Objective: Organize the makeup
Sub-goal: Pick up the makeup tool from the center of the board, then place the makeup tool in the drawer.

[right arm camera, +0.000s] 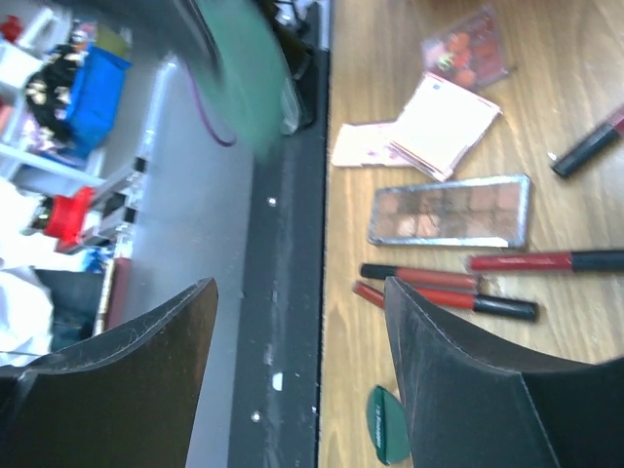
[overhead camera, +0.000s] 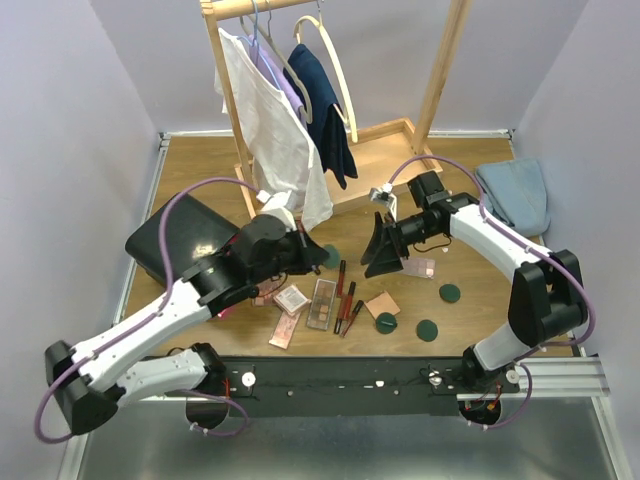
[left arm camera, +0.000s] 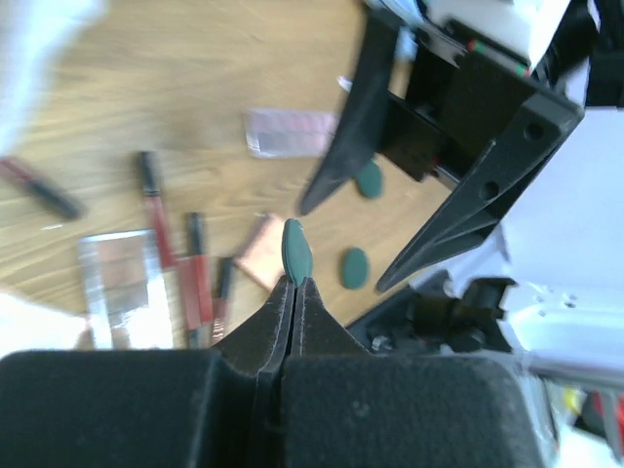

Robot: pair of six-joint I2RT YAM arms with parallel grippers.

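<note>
makeup (overhead camera: 322, 303) lies scattered on worktop (overhead camera: 190, 170); we see left gripper (left arm camera: 295, 281) pinching a green disc (left arm camera: 296, 250), right gripper (right arm camera: 300, 292) spread wide.

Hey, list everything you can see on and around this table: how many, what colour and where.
green discs: four, dark green; three lying front right, one held aloft.
tubes: five, dark red and black; centre.
palettes: three, pink-brown; two centre, one further right.
compacts: two clear, peach; centre.
case: one, black; left.
cloth: one, blue; back right.
clothes rack: one, wooden; back, hung with white, lilac and navy garments.
table: one, wood-toned; under everything.
left gripper: one, black; shut on a disc.
right gripper: one, black; open, empty.
</note>
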